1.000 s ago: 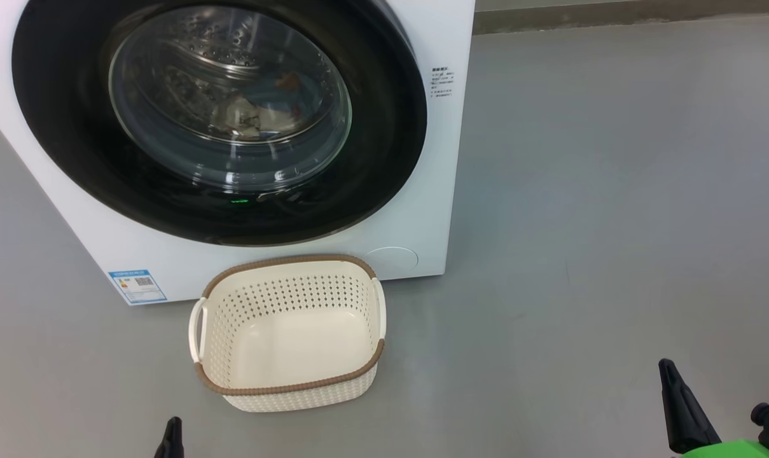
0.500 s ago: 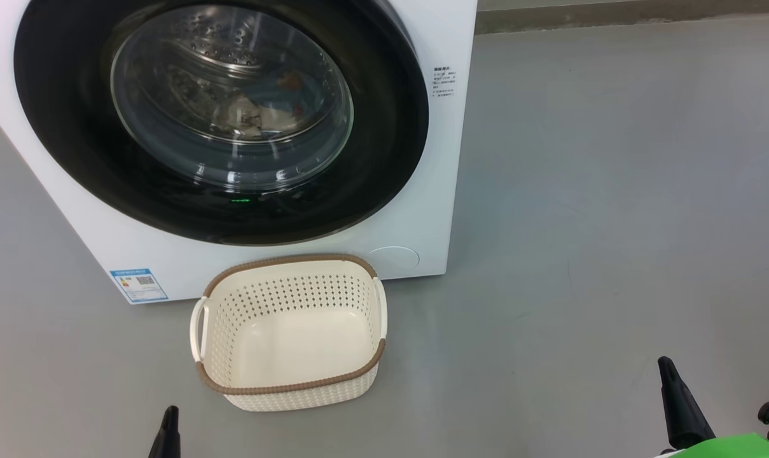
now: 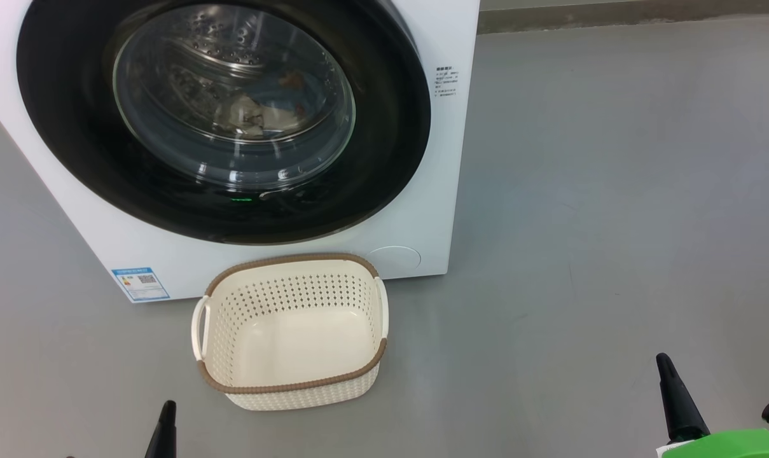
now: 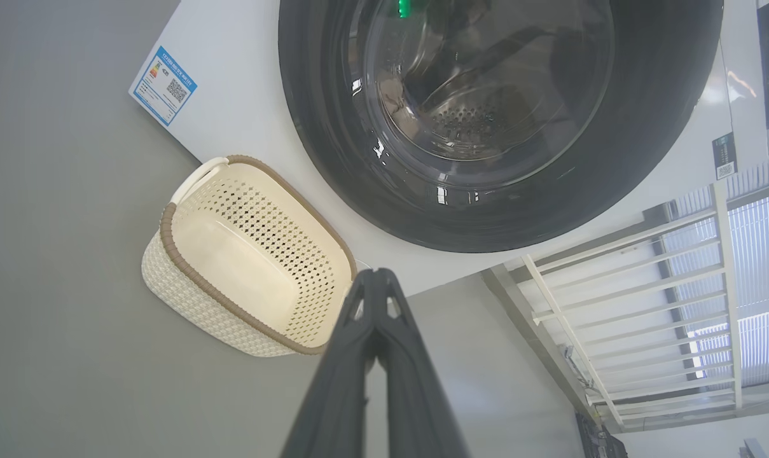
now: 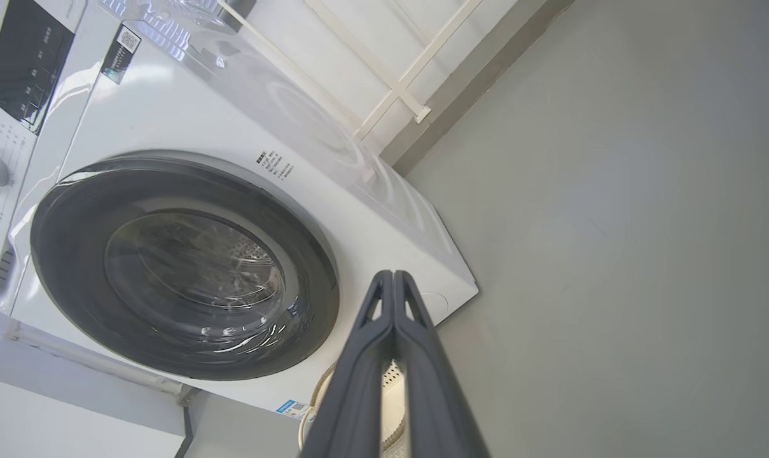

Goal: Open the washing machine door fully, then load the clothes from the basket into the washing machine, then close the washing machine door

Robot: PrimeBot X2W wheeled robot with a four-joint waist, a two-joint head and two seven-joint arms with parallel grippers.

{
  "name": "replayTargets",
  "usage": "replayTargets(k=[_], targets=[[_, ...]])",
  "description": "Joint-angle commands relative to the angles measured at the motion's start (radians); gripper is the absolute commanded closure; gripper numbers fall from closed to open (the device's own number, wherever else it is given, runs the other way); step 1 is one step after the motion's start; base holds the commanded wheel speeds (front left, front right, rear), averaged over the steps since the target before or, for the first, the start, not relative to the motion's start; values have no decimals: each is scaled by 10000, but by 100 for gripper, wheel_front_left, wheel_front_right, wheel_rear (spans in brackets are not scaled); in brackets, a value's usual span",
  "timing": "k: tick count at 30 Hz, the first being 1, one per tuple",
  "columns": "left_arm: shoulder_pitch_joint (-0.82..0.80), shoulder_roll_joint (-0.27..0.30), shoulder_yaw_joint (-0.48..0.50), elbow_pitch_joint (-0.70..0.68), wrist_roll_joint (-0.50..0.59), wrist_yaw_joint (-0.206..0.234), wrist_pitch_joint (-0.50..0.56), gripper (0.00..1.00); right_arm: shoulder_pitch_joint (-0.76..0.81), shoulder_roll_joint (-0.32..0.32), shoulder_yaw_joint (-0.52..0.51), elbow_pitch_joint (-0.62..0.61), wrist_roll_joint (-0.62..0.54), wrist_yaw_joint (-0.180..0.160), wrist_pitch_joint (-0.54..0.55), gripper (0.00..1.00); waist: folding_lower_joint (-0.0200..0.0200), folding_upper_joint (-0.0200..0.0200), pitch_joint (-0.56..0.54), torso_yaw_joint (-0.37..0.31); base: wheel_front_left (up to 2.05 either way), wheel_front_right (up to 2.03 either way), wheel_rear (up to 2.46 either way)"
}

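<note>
Grey floor [image 3: 613, 191], darker skirting [image 3: 613, 14] at back, bright window blinds [image 4: 762, 254] w/ white rails [image 4: 727, 286].

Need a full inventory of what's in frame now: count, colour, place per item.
floor: one, grey, all around
washing machine: one, white, standing on the floor
washing machine door: one, black rim with clear glass, shut on the machine's front
drum: one, steel, behind the glass
clothes: one bundle, light blue and cream, inside the drum
basket: one, cream with brown rim, empty, on the floor before the machine
label sticker: one, blue, lower left of the machine's front
control panel: one, black, above the door
left end effector: one, dark, shut, lower left of head view
right end effector: one, dark, shut, lower right of head view
</note>
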Motion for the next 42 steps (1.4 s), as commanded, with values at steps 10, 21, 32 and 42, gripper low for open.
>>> replayTargets(k=[10,21,32,42], targets=[[-666,196,354,-121,-1108,-13,316,100,-664,-17,165,-76,1414,-44,317,100,-1,0,3,26,0,0,0],[-889,218,483,-44,-2194,-15,639,100,-856,12,188,67,2783,-50,643,100,-1,0,7,55,0,0,0],[-1092,234,606,26,-3177,-16,936,100,-1030,39,210,196,4027,-55,938,100,-1,0,10,81,0,0,0],[-1296,247,732,96,-4157,-17,1237,100,-1204,66,232,325,5271,-61,1234,100,-1,0,13,108,0,0,0]])
